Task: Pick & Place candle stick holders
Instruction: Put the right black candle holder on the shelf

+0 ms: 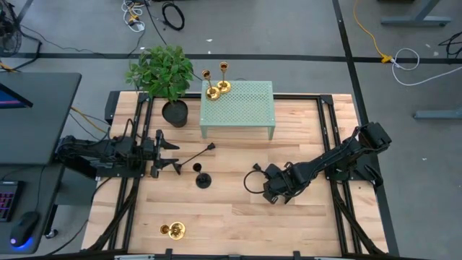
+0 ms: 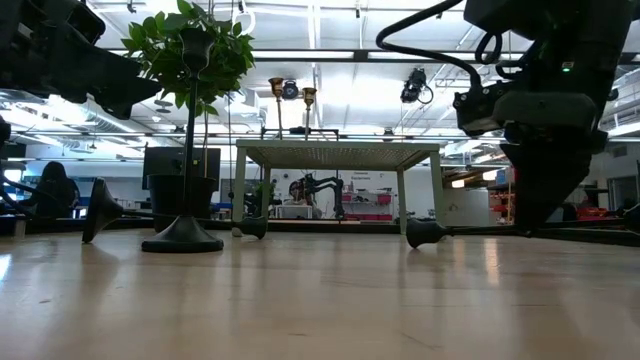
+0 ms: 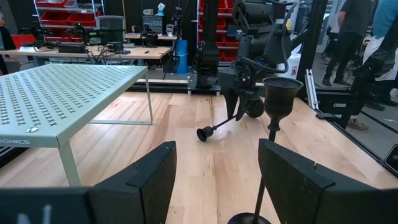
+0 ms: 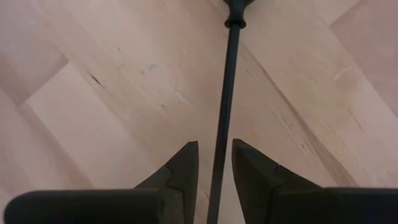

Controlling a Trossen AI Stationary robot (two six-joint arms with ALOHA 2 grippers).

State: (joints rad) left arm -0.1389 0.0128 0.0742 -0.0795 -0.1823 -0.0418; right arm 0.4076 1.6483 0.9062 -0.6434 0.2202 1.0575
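My right gripper (image 4: 215, 155) points steeply down at the table's right middle (image 1: 271, 189), open. Its fingers stand on either side of the thin stem (image 4: 225, 93) of a black candle stick holder (image 3: 214, 127) lying on the wood, with bare wood showing on both sides of the stem. My left gripper (image 1: 173, 156) waits open and level at the left. A second black holder (image 1: 195, 155) lies on its side in front of it. A third (image 1: 203, 180) stands upright on its base. Two gold holders (image 1: 211, 90) (image 1: 224, 81) stand on the green rack; another gold one (image 1: 173, 230) stands near the front edge.
The green perforated rack (image 1: 245, 108) stands on thin legs at the far middle. A potted plant (image 1: 164, 72) stands to its left. Bare wood lies between the two arms and along the near edge.
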